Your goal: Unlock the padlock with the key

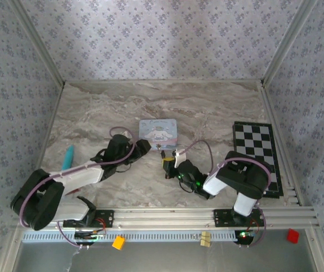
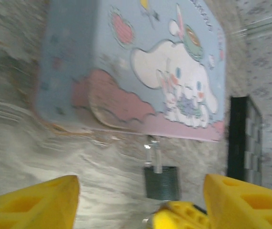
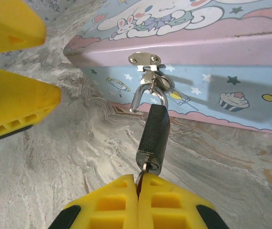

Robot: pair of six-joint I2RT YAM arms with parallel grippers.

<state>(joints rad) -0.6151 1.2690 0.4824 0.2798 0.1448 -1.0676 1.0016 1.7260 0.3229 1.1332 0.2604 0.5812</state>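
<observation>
1. Padlock (image 3: 153, 136) hangs by its shackle (image 3: 147, 95) from the hasp (image 3: 144, 59) on the front wall of the tin (image 3: 212, 90). Its body slants down toward the counter (image 3: 55, 181).
2. Right gripper (image 3: 138, 185) is pinched tight on the key (image 3: 144, 169), which sits in the keyhole at the lock's lower end. Only a sliver of metal shows between fingertips and lock.
3. Left gripper (image 2: 140, 186) hovers spread wide and holds nothing, just beside the lock and facing the tin.
4. Step in hand, as I judge it: the key has been turned and its release is due. The shackle's left leg ends outside the body, so it is already sprung.
5. The next move calls for the right gripper to open and let go of the key.
6. The lock body is dark, matte and blocky. Shackle and hasp are bright polished metal. The tin is smooth, pale blue and pink, printed with a cartoon. The counter has a marbled stone look, and the fingers are ribbed yellow plastic.
</observation>
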